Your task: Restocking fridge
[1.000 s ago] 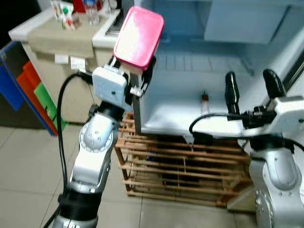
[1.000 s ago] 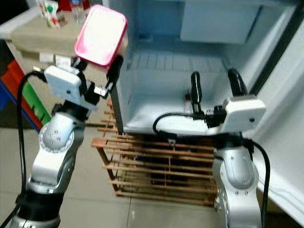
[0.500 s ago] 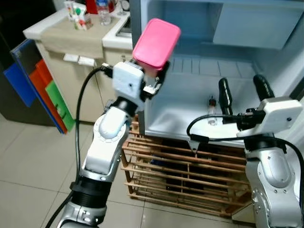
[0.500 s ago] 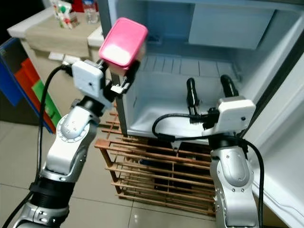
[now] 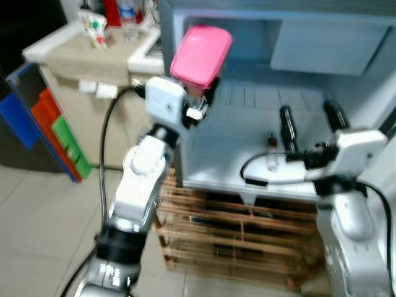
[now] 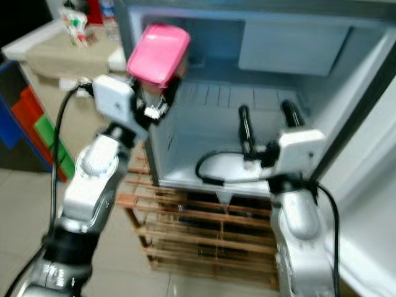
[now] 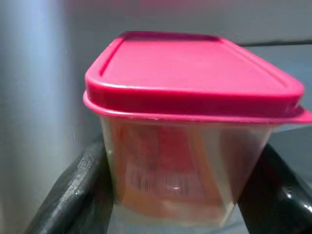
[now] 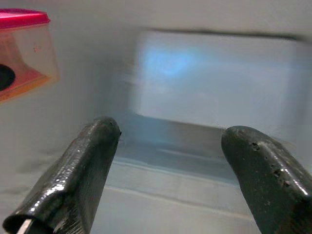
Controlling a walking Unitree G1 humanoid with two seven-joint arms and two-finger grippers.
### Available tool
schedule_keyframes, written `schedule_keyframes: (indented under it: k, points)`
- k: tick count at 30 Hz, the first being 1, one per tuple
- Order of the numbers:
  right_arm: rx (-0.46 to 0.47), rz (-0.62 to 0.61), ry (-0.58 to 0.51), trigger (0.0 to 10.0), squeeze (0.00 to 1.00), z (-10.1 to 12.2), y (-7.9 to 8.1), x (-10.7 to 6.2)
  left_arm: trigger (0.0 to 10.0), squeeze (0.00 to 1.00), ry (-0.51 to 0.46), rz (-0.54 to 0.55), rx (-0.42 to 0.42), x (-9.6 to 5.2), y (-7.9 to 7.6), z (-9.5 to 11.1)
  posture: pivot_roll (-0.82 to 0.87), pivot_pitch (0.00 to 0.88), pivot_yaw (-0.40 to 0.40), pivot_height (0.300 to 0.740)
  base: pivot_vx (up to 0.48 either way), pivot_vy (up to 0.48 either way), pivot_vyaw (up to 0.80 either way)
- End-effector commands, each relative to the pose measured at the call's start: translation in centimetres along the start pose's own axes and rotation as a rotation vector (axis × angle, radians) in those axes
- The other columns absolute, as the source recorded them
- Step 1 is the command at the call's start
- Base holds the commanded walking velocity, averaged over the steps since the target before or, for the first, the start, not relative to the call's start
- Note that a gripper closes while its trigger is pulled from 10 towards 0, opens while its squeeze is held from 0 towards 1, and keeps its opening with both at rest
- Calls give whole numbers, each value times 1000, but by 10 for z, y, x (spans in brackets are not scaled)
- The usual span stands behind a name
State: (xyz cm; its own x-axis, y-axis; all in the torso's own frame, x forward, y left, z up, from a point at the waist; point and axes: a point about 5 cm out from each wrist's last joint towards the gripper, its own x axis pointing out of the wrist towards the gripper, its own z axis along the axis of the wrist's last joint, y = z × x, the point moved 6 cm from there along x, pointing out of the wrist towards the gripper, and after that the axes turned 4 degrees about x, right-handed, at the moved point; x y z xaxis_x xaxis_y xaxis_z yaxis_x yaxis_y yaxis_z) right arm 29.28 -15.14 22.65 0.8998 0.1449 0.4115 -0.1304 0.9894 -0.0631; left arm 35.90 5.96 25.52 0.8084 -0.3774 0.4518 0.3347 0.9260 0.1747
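Lifted fridgeward, left claw (image 7: 170, 195) grips pink-lidded container (image 7: 187, 122).

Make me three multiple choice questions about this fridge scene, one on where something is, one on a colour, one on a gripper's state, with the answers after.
1. Where is the container?
A. held up at the open fridge's left edge
B. on the wooden rack
C. on the counter

2. What colour is its lid?
A. blue
B. pink
C. green

3. How is the right gripper?
A. shut on a bottle
B. shut on the container
C. open and empty

Answers: 1 A, the left gripper holds it there. 2 B, the wrist view shows pink. 3 C, its fingers stand apart with nothing between.
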Motion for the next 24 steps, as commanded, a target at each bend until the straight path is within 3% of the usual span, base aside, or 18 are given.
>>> schedule_keyframes:
  k: [1, 8, 24]
  points:
    - [3, -17, 19, 10000, 0, -3, -7, -3, 10000, 0, 10, -26, -4, 5, -11, -1, -167, 0, 31, 740, 0, 0, 0]
    - [2, -13, 25, 10000, 0, -5, -7, -3, 10000, 0, 6, -20, -8, 6, -10, -1, -167, 0, 31, 740, 0, -95, 0]
    - [6, 1, 38, 10000, 0, -7, -3, -5, 10000, 0, 33, 12, -25, 11, -3, -6, -172, 0, 31, 740, 348, -254, 0]
